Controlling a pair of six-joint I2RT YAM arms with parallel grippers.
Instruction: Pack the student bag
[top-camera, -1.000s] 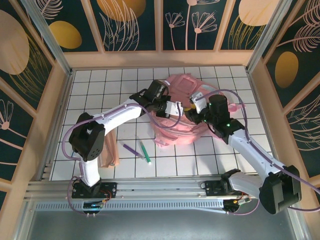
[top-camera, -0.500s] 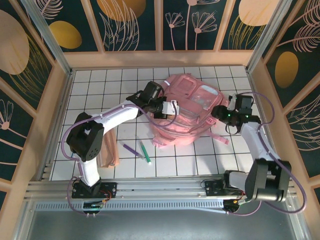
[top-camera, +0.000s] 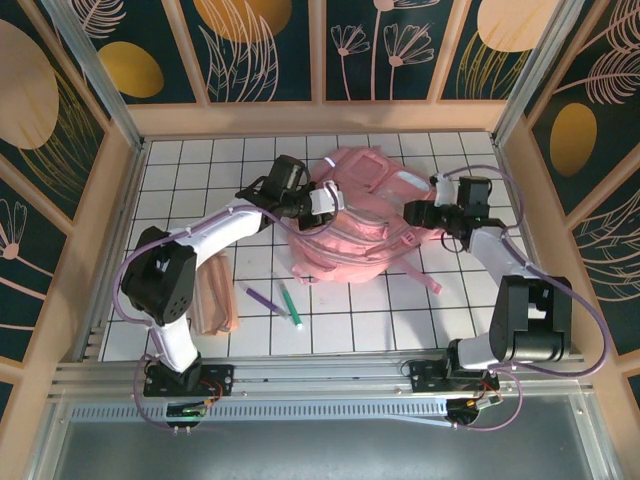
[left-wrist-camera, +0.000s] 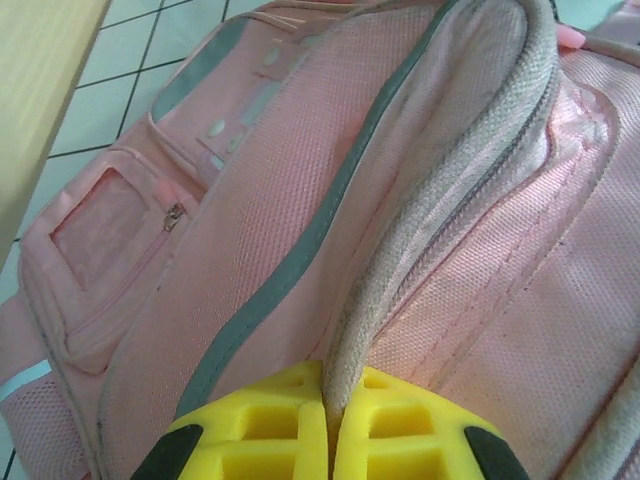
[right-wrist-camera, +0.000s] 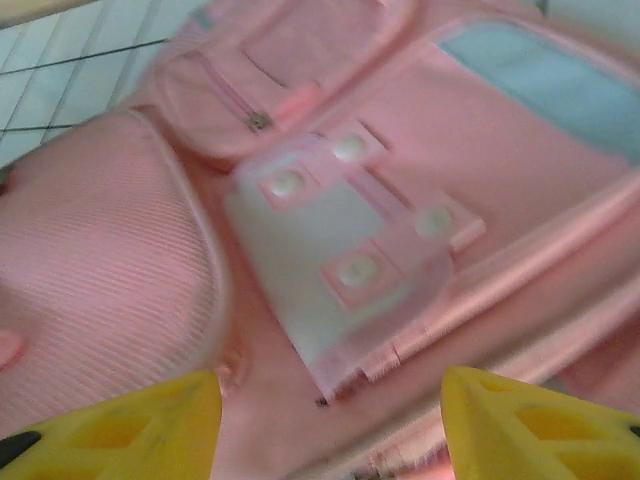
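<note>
Pink fabric takes most of the far middle of the desk (top-camera: 200, 170): this is the student bag (top-camera: 350, 240), lying flat between the two arms with its straps spread toward the near side.

The left tool (top-camera: 330, 203) is at the bag's far-left edge. In the left wrist view its yellow fingers are pressed together, and the left tool (left-wrist-camera: 333, 440) pinches a grey-pink woven band (left-wrist-camera: 440, 210) that rises from the student bag (left-wrist-camera: 250, 230) as a raised ridge.

The right tool (top-camera: 415, 213) is at the bag's right side. A second ago it was over the middle of the bag, very near the left tool. Since then it has drawn back to the right and its fingers have moved apart. In the right wrist view the right tool (right-wrist-camera: 330, 430) is spread and holds nothing, and under it is the translucent pocket flap (right-wrist-camera: 340, 260) with four round snaps. The bag has also slid a little toward the far-left, following the left tool.

In my judgement, only the left arm now keeps the bag, and the right arm is free for another job.

On the near side, apart from the bag, a purple pen (top-camera: 262, 298) and a green pen (top-camera: 290, 305) lie on the desk, and a peach pouch (top-camera: 215, 305) lies beside the left arm. So the packing is probably at an early step.
</note>
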